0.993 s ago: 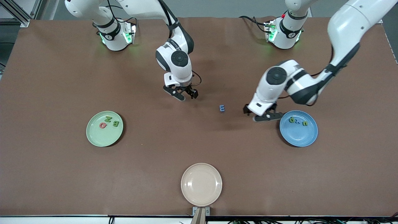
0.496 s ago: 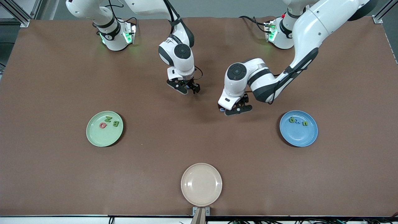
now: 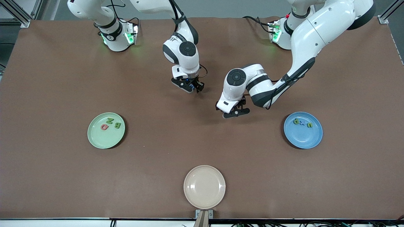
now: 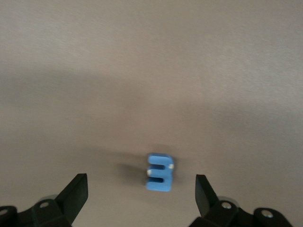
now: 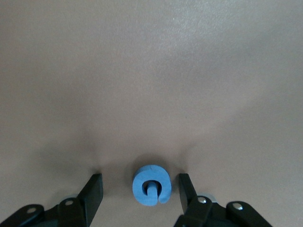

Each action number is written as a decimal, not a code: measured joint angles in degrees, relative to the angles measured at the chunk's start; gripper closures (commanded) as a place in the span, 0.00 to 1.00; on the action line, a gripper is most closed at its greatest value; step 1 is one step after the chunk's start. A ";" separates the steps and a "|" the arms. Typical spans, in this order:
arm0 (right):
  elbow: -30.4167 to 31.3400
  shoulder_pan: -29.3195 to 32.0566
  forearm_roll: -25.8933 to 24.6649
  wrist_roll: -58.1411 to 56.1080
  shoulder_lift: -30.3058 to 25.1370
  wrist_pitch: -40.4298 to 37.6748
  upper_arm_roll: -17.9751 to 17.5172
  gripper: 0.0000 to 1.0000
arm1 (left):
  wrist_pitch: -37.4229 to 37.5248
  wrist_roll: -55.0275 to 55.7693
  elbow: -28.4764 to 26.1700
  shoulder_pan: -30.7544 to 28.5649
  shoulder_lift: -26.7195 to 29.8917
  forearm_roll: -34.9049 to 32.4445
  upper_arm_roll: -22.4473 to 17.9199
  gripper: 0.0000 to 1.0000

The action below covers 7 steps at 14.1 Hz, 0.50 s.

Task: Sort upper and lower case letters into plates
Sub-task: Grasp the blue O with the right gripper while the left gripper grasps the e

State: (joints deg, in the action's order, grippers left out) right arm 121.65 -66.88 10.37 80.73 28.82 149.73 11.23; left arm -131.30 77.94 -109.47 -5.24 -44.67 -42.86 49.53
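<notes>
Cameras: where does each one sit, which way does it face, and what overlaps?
Front view: high across the table, facing both bases; both arms show, green plate, blue plate, beige plate.
Left wrist view: on the left arm, looking down past the open left gripper at a blue E on the table.
Right wrist view: on the right arm, looking down at a blue G between the fingers of the right gripper.
Shared: the right gripper and left gripper also show in the front view.

A brown mat (image 3: 63,176) covers the table. A cream plate (image 3: 204,187) lies at its camera-side edge. Grey floor and aluminium framing (image 3: 19,12) border the base-side edge. Lighting is even.
</notes>
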 measured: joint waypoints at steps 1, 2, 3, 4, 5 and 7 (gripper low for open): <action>-0.01 -0.10 0.00 0.01 -0.06 0.25 0.01 0.59 | -1.03 0.00 0.00 0.47 -0.34 0.00 -0.53 0.00; -0.01 -0.15 0.00 0.02 -0.28 0.24 0.02 0.73 | -1.75 0.00 0.00 1.23 -0.52 0.00 -1.38 0.01; -0.02 -0.16 0.00 0.02 -0.42 0.24 0.03 0.86 | -2.33 0.00 0.01 2.32 -0.56 0.00 -2.53 0.05; -0.01 -0.16 0.01 0.05 -0.49 0.21 0.04 0.95 | -2.89 0.00 0.01 3.48 -0.58 0.00 -3.71 0.11; -0.01 -0.16 0.02 0.05 -0.49 0.20 0.04 0.97 | -3.46 0.00 0.01 4.47 -0.59 0.00 -4.70 0.21; -0.01 -0.17 0.02 0.05 -0.50 0.14 0.06 0.99 | -3.81 0.08 0.01 5.45 -0.61 0.00 -5.50 0.37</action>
State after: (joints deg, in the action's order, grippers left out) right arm 121.64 -67.04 10.39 80.78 28.32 149.87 11.29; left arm -135.11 78.03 -109.46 0.21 -45.28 -42.86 44.03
